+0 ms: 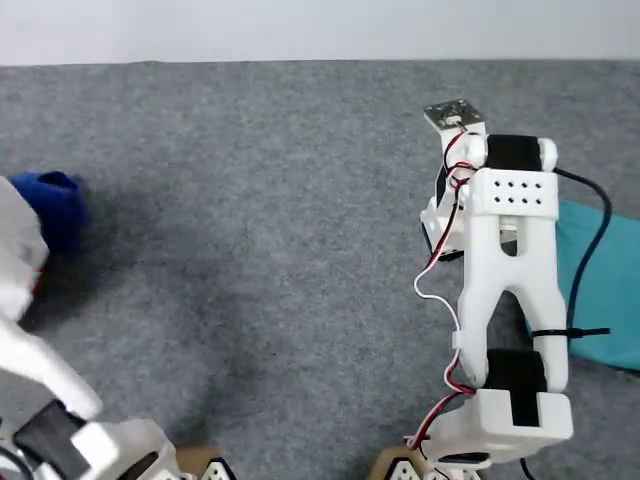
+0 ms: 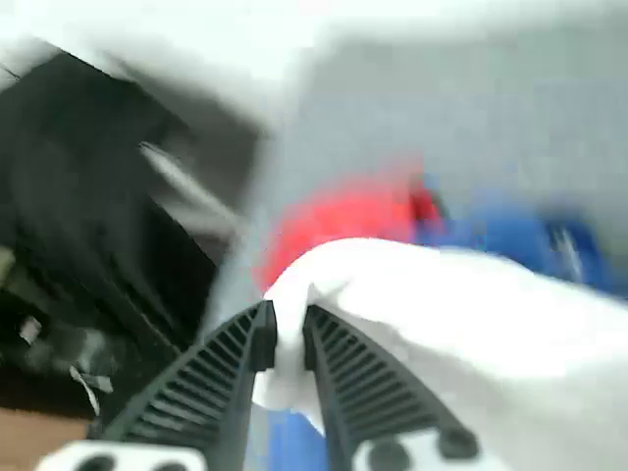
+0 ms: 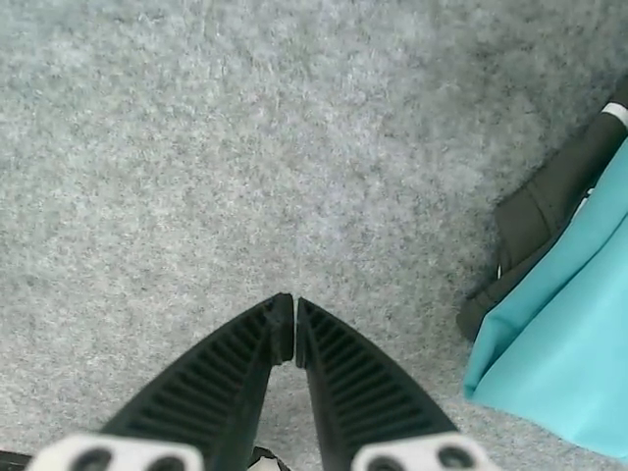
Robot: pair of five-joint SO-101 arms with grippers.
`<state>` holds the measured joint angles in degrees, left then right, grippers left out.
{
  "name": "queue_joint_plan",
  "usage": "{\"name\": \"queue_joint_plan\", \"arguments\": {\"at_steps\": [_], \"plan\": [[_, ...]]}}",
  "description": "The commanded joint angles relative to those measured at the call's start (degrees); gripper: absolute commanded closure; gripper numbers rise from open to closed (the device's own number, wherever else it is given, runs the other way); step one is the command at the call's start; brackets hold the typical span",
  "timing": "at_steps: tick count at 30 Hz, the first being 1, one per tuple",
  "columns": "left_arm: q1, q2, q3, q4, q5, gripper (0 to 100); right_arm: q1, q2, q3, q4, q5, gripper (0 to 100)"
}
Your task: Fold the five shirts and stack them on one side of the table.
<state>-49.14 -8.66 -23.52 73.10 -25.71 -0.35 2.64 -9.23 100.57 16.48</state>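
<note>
My left gripper (image 2: 287,329) is shut on a fold of a white shirt (image 2: 461,324), held over a red shirt (image 2: 343,221) and a blue shirt (image 2: 510,231). In the high view the white shirt (image 1: 18,250) and the blue shirt (image 1: 55,205) lie at the table's left edge, where the left arm (image 1: 40,365) stands. My right gripper (image 3: 294,334) is shut with nothing in it, just above the bare grey felt (image 3: 245,147). A teal shirt (image 3: 569,343) lies folded beside it on a black shirt (image 3: 549,211). The teal shirt (image 1: 600,290) sits at the right edge, partly under the right arm (image 1: 510,260).
Grey felt (image 1: 270,220) covers the whole table, with open room across the middle between the two piles. A white wall (image 1: 300,30) runs along the far edge. The arms' bases (image 1: 400,465) stand at the near edge.
</note>
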Motion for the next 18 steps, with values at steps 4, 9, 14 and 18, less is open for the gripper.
{"name": "queue_joint_plan", "arguments": {"at_steps": [4, 9, 14, 18], "plan": [[5.5, -4.4, -18.0, -3.2, 8.7, 100, -0.1, -3.4, -0.3, 2.4, -0.4, 98.8], [16.5, -4.4, -23.2, -3.2, 8.7, 99, -0.1, -3.5, -0.3, 2.4, -0.4, 98.8], [30.3, -4.0, -21.8, 1.5, 8.5, 99, -0.1, -3.5, -0.3, 2.4, -0.4, 98.8], [42.8, -2.1, -12.9, 12.0, 7.7, 99, -0.1, -3.5, -0.3, 2.5, -0.4, 98.8]]}}
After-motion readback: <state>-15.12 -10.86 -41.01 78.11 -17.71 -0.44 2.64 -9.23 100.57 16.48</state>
